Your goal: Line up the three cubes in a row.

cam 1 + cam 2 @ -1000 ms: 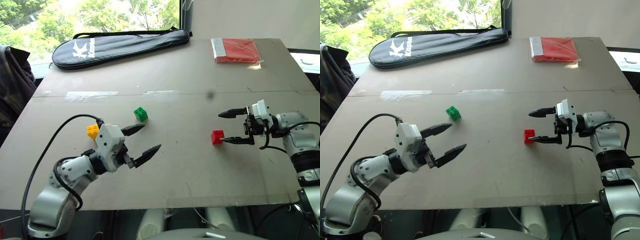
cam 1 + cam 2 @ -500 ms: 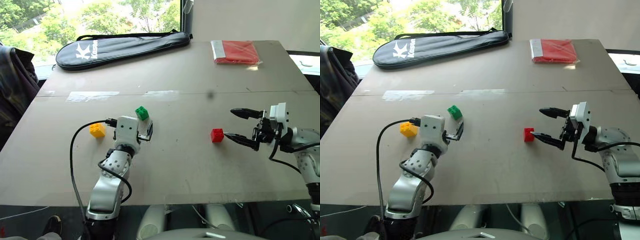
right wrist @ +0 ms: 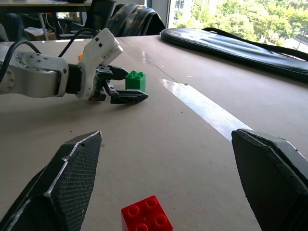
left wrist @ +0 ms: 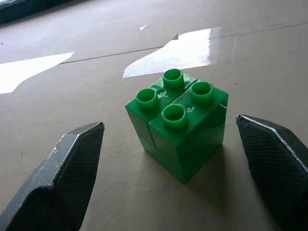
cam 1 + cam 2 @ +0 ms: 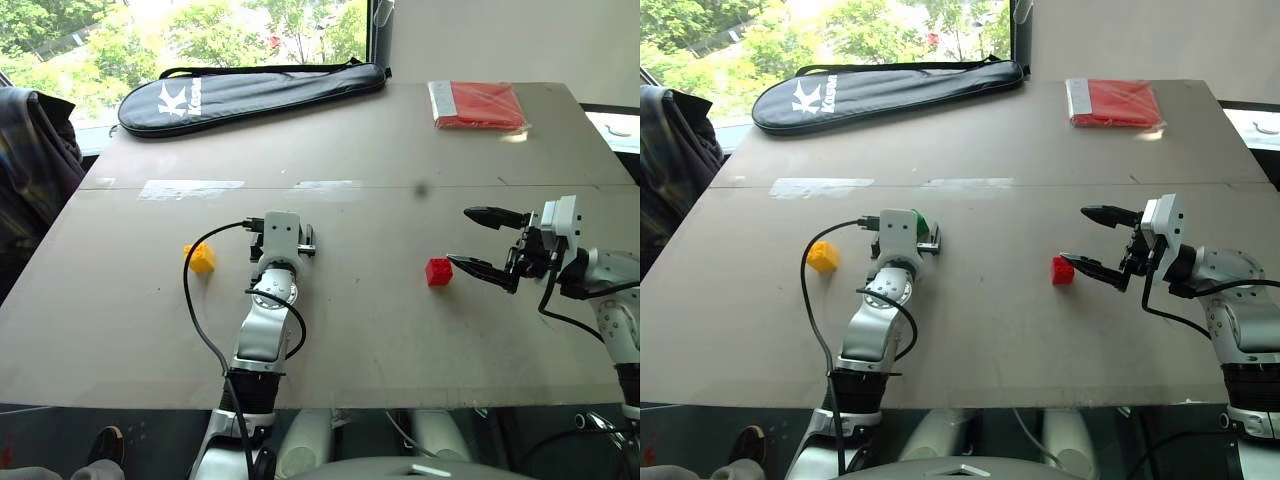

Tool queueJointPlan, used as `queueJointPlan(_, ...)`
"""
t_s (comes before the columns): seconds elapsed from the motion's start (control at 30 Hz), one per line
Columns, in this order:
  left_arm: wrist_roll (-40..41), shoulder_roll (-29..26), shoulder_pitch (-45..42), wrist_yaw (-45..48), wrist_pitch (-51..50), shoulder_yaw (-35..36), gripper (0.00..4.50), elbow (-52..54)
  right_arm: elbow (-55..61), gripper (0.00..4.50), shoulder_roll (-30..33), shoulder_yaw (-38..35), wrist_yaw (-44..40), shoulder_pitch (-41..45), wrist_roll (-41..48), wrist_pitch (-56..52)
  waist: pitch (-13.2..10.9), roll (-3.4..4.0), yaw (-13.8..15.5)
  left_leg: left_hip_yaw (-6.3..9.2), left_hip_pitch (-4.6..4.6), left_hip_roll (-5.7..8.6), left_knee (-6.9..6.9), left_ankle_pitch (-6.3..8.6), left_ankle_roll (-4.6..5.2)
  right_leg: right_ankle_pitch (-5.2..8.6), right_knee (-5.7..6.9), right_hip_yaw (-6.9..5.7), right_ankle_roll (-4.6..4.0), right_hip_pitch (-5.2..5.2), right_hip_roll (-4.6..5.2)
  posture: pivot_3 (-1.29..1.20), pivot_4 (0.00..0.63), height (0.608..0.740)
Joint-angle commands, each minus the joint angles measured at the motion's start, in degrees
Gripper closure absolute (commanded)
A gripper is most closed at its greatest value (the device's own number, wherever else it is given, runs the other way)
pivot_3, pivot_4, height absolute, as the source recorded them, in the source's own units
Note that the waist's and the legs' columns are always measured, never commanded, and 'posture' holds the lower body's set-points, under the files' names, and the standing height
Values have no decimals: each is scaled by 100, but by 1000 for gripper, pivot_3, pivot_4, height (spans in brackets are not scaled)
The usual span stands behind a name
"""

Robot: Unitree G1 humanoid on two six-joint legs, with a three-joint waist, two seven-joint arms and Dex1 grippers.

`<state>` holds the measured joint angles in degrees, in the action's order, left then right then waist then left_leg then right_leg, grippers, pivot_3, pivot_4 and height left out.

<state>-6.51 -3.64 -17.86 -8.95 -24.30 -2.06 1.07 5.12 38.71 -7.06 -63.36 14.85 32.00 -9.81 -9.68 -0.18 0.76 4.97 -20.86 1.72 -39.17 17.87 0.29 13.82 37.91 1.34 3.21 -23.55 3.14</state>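
1. Green cube [image 4: 177, 122] between the wide-spread fingers of left gripper [image 4: 178, 168], studs up, standing corner-on rather than square to the pads, touching neither. Sits on the tabletop [image 5: 350, 330] left of middle, nearer the near edge than the far one.
2. Risk on closing: pads meeting two opposite corners instead of flat faces, likely spinning the block or squirting it out toward the far edge.
3. Risk from reaching deeper: fingertips riding low over the board, likely to scrape it or bulldoze the block ahead instead of bracketing it.
4. Yellow cube [image 5: 200, 258] toward the left edge, well apart from the green one and just beside the left arm's black cable [image 5: 196, 300]. Snagging or sweeping by that cable looks possible on any sideways swing, knocking the yellow block off line.
5. Red cube [image 3: 147, 217] toward the right edge, resting free on the board below and between the fingers of right gripper [image 5: 485, 243], which hangs wide open, holds nothing, and points across toward the left edge. Nudging by the lower fingertip seems possible, that tip being very close to the block.
6. Row not yet formed: three blocks spread across the near half, green slightly farther back than the other two. Misjudged placement could leave a crooked line.
7. Racket bag [image 5: 250, 90] and flat red packet [image 5: 478, 104] at the far edge, well clear.
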Motion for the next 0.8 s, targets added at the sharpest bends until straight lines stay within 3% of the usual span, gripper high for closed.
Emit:
queueJointPlan(0.03,-79,123,-121,-138,173,24,0,-113,95,55,1,-163,11,96,81,9,0,0,0,0,0,0,0,0,0,0,0,1,0,0,0,0,150,740)
queueJointPlan(0.43,-152,295,-128,-398,-74,177,0,-73,43,55,96,-477,-560,-116,694,-322,0,-1,1,0,1,0,0,0,0,-1,2,0,1,0,0,0,150,740)
queueJointPlan(0.8,-223,452,-108,-519,-262,170,0,11,38,55,67,-552,-682,-290,690,-215,1,-2,0,-1,1,0,0,0,0,-1,2,1,2,0,0,0,150,740)
